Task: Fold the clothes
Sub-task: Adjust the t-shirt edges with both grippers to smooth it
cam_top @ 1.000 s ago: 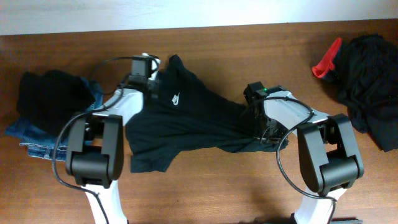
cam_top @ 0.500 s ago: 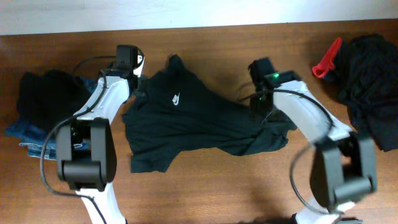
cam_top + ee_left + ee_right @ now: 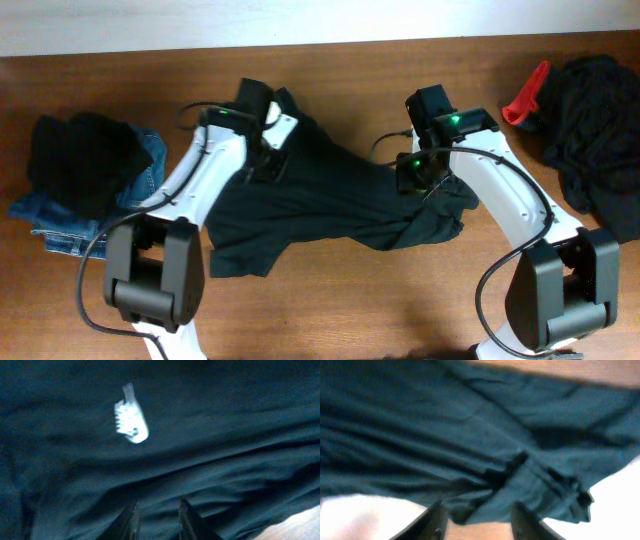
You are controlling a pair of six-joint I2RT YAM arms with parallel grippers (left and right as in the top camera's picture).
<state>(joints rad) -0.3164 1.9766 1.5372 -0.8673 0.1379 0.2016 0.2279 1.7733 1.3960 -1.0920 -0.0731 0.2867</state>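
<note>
The clothes in hand are a very dark teal-black T-shirt (image 3: 330,200), spread rumpled across the middle of the table. Its small white logo (image 3: 131,416) shows in the left wrist view. My left gripper (image 3: 268,165) hovers over the chest of the shirt. Its fingers (image 3: 131,521) stand a little apart, open, with only cloth lying beyond them (image 3: 159,510). My right gripper (image 3: 412,180) is above the shirt's bunched right end (image 3: 545,485). It is partly open, with nothing between the fingers (image 3: 432,520).
A heap of dark garments (image 3: 595,130) with a red piece (image 3: 525,95) lies at the back right. At the left, a black garment (image 3: 85,160) sits on blue jeans (image 3: 50,225). Bare wooden table (image 3: 350,300) runs along the front.
The right gripper has let go of the shirt's right end and opened. The left gripper has swung from the shirt's left shoulder to over its chest, and its jaws have parted.
</note>
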